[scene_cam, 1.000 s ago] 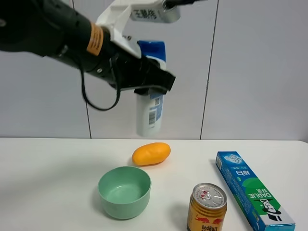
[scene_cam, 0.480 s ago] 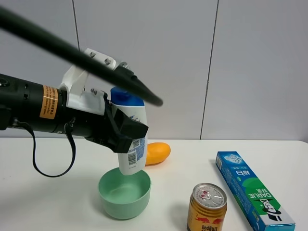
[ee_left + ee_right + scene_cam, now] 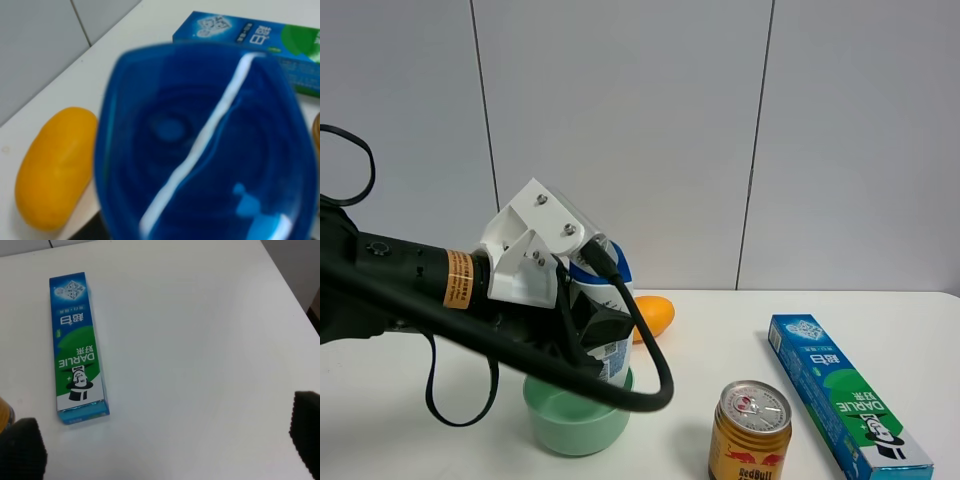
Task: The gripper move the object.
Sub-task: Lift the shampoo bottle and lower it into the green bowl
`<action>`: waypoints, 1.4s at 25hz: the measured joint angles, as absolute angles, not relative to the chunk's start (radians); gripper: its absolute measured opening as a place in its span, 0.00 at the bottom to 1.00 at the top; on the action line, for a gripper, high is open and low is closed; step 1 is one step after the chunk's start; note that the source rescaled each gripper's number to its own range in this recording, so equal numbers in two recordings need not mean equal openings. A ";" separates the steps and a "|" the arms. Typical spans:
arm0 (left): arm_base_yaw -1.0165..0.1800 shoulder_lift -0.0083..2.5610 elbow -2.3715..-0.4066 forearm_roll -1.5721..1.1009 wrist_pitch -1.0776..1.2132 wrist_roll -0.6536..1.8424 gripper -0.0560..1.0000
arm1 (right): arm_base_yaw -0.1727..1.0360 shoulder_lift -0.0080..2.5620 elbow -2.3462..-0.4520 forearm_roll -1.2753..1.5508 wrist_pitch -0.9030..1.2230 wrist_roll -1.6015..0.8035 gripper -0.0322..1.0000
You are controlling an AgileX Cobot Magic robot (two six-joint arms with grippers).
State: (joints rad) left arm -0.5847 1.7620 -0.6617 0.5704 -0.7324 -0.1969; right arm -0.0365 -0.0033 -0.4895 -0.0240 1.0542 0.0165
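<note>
My left gripper (image 3: 598,335), black with a white bracket and an orange band, is shut on the white shampoo bottle (image 3: 617,352). It holds the bottle upright with its base down in the green bowl (image 3: 570,428). In the left wrist view the bottle's blue cap (image 3: 205,145) fills most of the picture, blurred, and hides the fingers. My right gripper (image 3: 165,440) shows only in the right wrist view. It is open and empty above the white table, with both black fingertips (image 3: 22,447) at the picture's edges.
An orange mango (image 3: 657,314) lies just behind the bowl and also shows in the left wrist view (image 3: 55,167). A gold Red Bull can (image 3: 750,430) stands at the front. A blue-green toothpaste box (image 3: 845,400) lies to the right, and it also shows below the right gripper (image 3: 77,355).
My left arm has come down and to the left with the bottle, from high in front of the wall to the green bowl.
</note>
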 joint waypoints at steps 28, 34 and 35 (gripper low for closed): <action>-0.531 1.861 -0.662 0.562 -0.754 -0.197 0.05 | -0.037 -0.003 -0.490 -0.024 1.054 0.017 1.00; -0.531 1.863 -0.662 0.562 -0.784 -0.197 0.39 | -0.037 -0.003 -0.490 -0.024 1.054 0.017 1.00; -0.531 1.863 -0.662 0.562 -0.784 -0.197 0.48 | -0.037 -0.003 -0.490 -0.024 1.054 0.017 1.00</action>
State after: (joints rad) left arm -0.5315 1.8632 -0.6617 0.5624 -0.7838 -0.1971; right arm -0.0365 -0.0033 -0.4895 -0.0240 1.0542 0.0165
